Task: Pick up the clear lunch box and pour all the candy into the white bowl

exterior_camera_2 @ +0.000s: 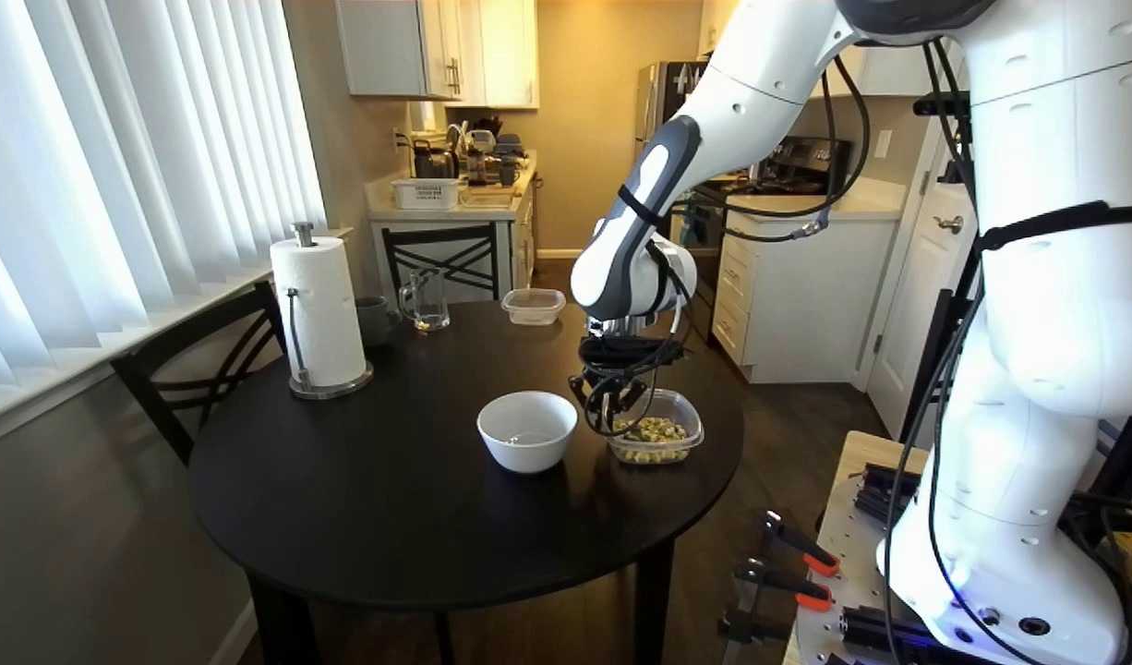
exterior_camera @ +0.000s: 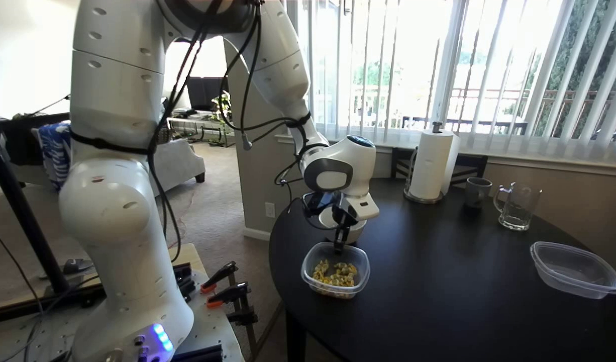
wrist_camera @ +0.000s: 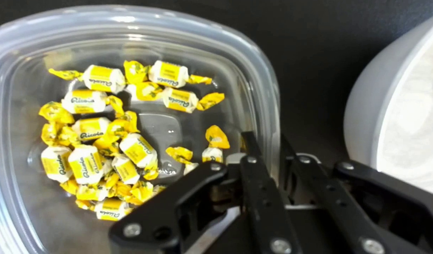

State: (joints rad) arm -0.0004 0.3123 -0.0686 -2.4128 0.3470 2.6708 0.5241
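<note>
The clear lunch box [exterior_camera: 335, 274] stands upright near the table's edge. It also shows in an exterior view [exterior_camera_2: 681, 441] and fills the left of the wrist view [wrist_camera: 160, 21]. The candy [wrist_camera: 96, 164], in yellow and white wrappers, lies inside it. The white bowl [exterior_camera_2: 527, 434] stands beside the box, looks empty and shows at the right of the wrist view [wrist_camera: 365, 106]. My gripper [wrist_camera: 267, 139] is at the box side facing the bowl. One finger is inside the rim and one outside. The fingers are close together and look shut on the rim. Lifting cannot be told.
A paper towel roll [exterior_camera: 431, 163], a grey mug [exterior_camera: 477, 192], a glass mug [exterior_camera: 518, 208] and a wider flat clear container [exterior_camera: 574, 271] stand farther off on the black round table [exterior_camera: 428, 311]. The bowl is close to my outer finger. Chairs stand around the table.
</note>
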